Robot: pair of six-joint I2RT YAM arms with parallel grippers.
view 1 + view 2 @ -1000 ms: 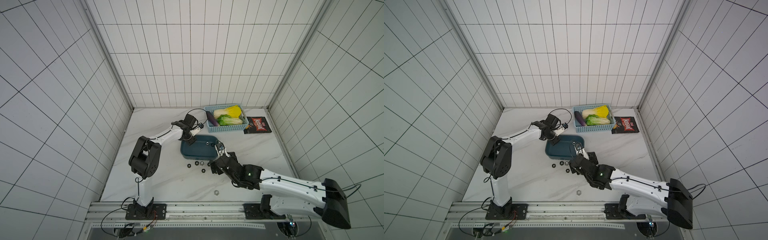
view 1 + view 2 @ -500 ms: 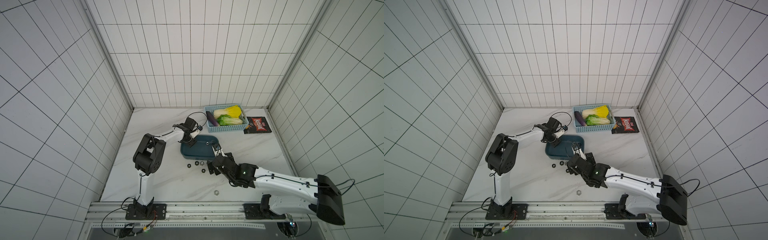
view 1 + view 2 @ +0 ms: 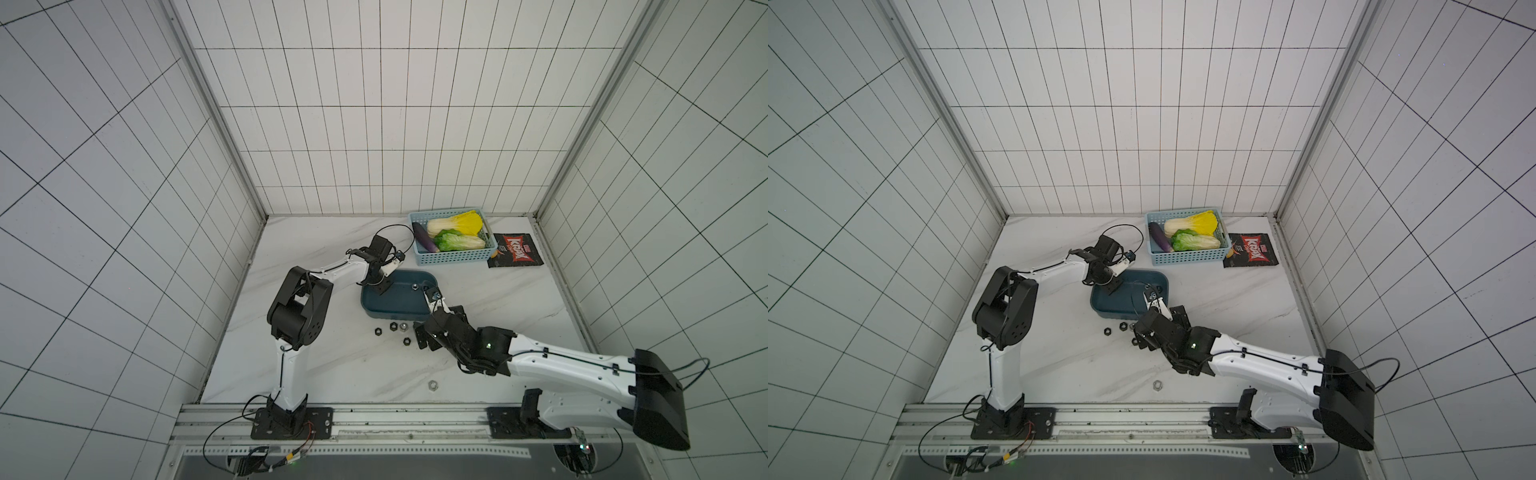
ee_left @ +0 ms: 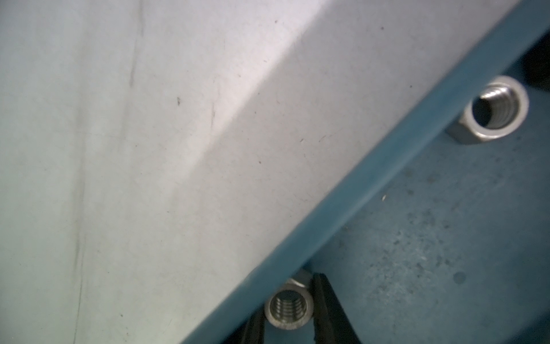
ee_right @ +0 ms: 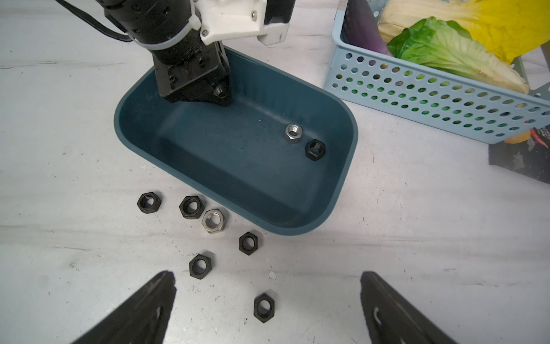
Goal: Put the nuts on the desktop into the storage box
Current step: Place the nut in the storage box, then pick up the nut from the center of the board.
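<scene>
white tiled walls with dark grout close the cell on three sides. a metal rail runs along the front edge of the desktop, which is white marble with faint grey veins and small scuffs.

from the left, the left arm reaches across to the storage box. the left gripper is down inside the box's left end, close to a wall, pinched narrow on a held silver nut. further right on the box floor, a second silver nut and a boxed black nut lie just beside each other.

on the desktop just in front of the box, five loose black nuts and one loose silver nut lie scattered. a lone silver nut sits well apart, near the rail. the right gripper hangs over the nearest of the scattered ones, its fingers spread wide and holding nothing.

to the right and further back stands a light blue perforated basket of vegetables. a dark snack packet touches its right side, and the right wall rises beyond.
</scene>
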